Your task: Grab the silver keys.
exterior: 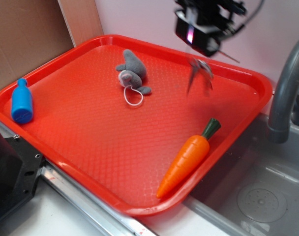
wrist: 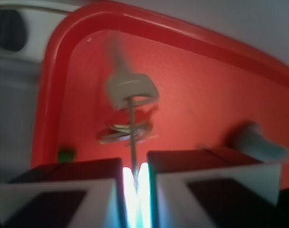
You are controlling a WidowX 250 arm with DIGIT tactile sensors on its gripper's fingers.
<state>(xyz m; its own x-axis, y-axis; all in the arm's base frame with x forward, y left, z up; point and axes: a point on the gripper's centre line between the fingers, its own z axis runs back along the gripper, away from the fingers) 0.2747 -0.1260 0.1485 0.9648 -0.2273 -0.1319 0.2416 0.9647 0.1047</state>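
exterior view: the silver keys [exterior: 199, 73] are seen hanging blurred below the gripper [exterior: 204, 30], clear above the red tray [exterior: 90, 142].
jaws: nearly closed, pinching the wire ring [wrist: 132, 142].
progress: grab judged done; nothing obvious is left.
unclear: gripper top cropped; key count blurred.

Silver keys [exterior: 199, 73] blurred, dangling under pincer [exterior: 204, 46], above red tray [exterior: 90, 132]

Tray [exterior: 90, 147] middle lies open — plush toy [exterior: 132, 71], carrot [exterior: 186, 160], bottle [exterior: 21, 102] ring it.
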